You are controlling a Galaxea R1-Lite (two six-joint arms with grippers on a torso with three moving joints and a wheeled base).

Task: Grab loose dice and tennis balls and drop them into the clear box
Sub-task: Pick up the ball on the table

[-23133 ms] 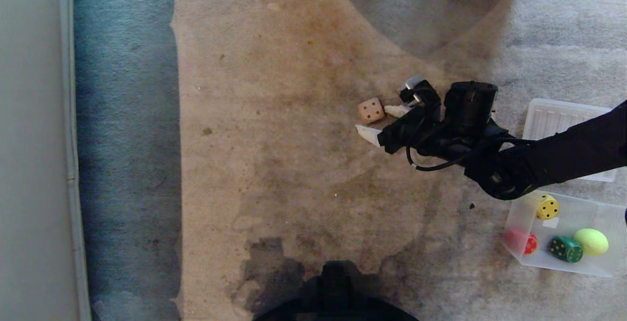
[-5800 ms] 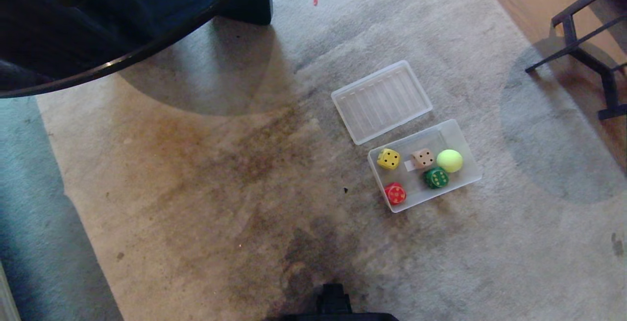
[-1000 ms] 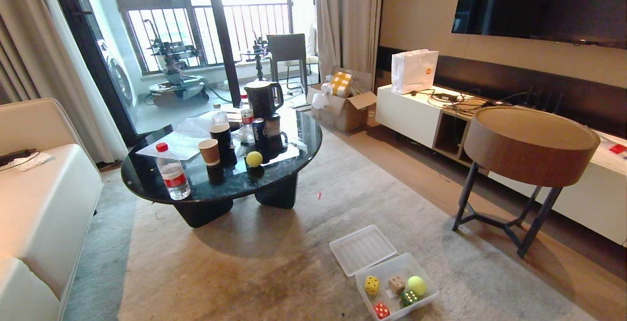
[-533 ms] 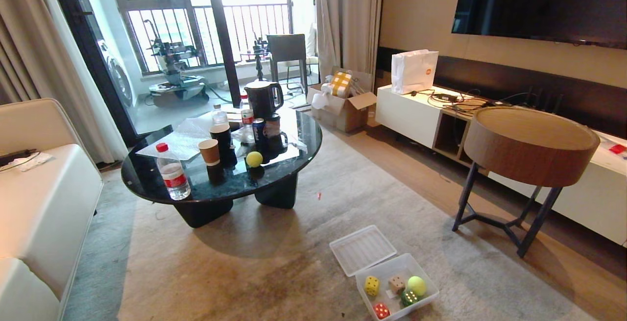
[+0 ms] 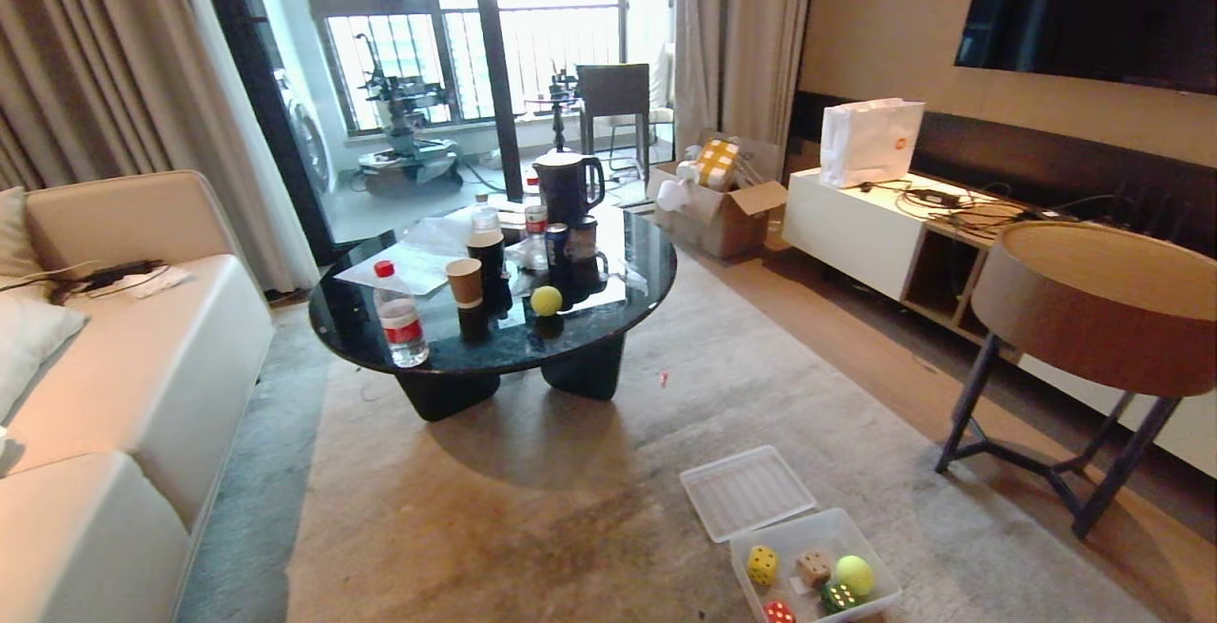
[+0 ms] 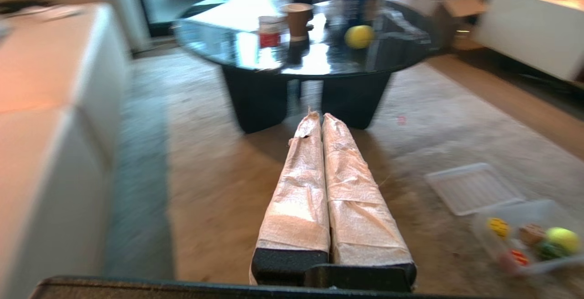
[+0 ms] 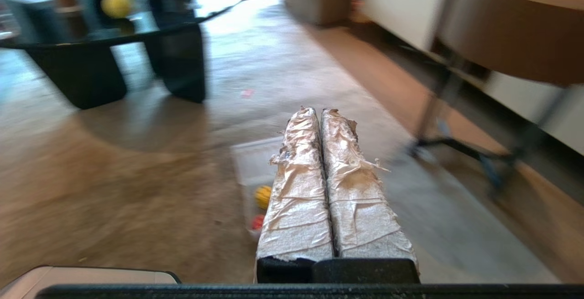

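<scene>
One tennis ball (image 5: 547,300) lies on the round black coffee table (image 5: 608,319), also in the left wrist view (image 6: 359,37) and the right wrist view (image 7: 117,5). The clear box (image 5: 789,525) sits on the carpet at lower right. It holds a yellow die (image 5: 762,565), a tan die (image 5: 814,567), another tennis ball (image 5: 854,574), a green die (image 5: 837,596) and a red die (image 5: 779,612). The left gripper (image 6: 320,118) is shut and empty, pointing mostly down. The right gripper (image 7: 321,112) is shut and empty short of the box. Neither arm shows in the head view.
The ribbed lid (image 5: 748,492) lies just beyond the box. A water bottle (image 5: 399,314), paper cups (image 5: 465,281), cans and a kettle (image 5: 568,187) crowd the table. A sofa (image 5: 124,366) runs along the left. A round wooden side table (image 5: 1093,304) stands right.
The whole scene has shifted right in the last half second, so the camera has turned left. The things stay put. Long before, the tan die lay loose on the carpet; it is now in the box.
</scene>
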